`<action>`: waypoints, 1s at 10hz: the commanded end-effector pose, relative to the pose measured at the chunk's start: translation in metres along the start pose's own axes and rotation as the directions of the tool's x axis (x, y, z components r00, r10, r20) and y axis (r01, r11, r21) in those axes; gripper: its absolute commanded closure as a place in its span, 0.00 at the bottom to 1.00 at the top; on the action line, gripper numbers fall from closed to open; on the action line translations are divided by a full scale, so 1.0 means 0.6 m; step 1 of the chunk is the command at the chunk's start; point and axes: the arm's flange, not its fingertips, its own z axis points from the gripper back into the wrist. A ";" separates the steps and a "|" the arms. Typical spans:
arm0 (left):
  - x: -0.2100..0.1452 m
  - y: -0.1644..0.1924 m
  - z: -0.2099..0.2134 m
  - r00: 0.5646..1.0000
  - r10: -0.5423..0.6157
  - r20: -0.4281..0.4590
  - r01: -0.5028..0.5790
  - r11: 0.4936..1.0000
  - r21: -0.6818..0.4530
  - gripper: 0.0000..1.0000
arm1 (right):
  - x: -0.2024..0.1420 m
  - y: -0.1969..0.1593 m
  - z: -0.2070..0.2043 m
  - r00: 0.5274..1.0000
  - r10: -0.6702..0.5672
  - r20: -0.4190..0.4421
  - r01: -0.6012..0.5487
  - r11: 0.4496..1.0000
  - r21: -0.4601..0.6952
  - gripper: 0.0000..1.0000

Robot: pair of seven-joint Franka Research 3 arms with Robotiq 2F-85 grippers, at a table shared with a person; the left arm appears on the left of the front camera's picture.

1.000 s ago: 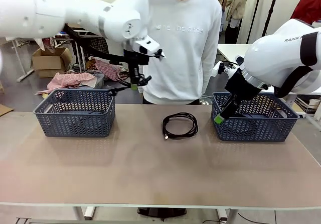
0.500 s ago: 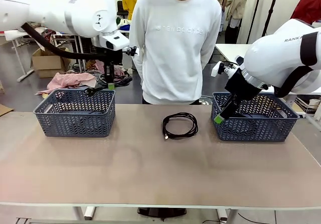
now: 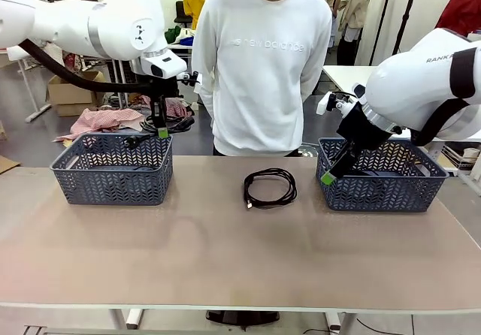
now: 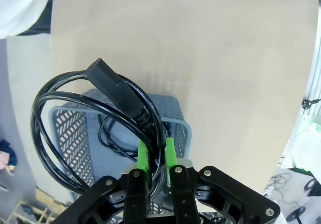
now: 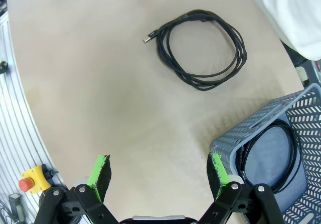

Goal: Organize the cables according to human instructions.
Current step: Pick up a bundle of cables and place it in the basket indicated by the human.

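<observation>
Over the left basket (image 3: pixel 113 171): our left hand (image 3: pixel 161 130) hangs above the far right corner, pads clamped together on the strands of the held cable (image 4: pixel 52 108).
Held cable: a coiled black loop with a chunky plug (image 4: pixel 108 81) sticking up from its top. In the wrist view part of the loop spreads past the basket's wall.
Right hand (image 5: pixel 158 170): fingers wide apart and empty, high beside the near left corner of the right basket (image 3: pixel 387 194).
Bench cable (image 3: pixel 270 187): lies coiled on the bench (image 3: pixel 225 260) between the two baskets, in front of the person (image 3: pixel 259 64).
Risk on release: we judge the loop could land across the rim, or slide outside, because it overhangs the wall.
Risk of snagging: the plug may catch in the lattice, or a strand may cling to a pad as we let go.
Cables, counted: four; one held, one in the left basket (image 4: pixel 108 133), one on the bench, one in the right basket (image 5: pixel 286 156).
Baskets: two.
Hands: two.
</observation>
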 end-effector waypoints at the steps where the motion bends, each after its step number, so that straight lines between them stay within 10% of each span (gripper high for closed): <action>1: 0.000 0.006 0.010 1.000 -0.005 -0.015 0.005 1.000 0.005 1.00 | 0.001 0.001 0.001 1.000 -0.001 0.002 0.001 1.000 -0.004 0.00; 3: 0.000 0.006 0.010 1.000 -0.005 -0.015 0.005 1.000 0.005 1.00 | 0.001 0.001 0.001 1.000 -0.001 0.002 0.001 1.000 -0.004 0.00; 4: 0.005 -0.001 0.001 1.000 -0.005 0.000 0.005 1.000 -0.002 0.85 | 0.001 0.001 0.001 1.000 -0.001 0.002 0.001 1.000 -0.004 0.00; 10: -0.125 -0.011 0.007 0.996 -0.044 0.075 0.042 0.998 0.036 0.85 | 0.001 0.001 0.001 1.000 -0.001 0.002 0.001 1.000 -0.004 0.00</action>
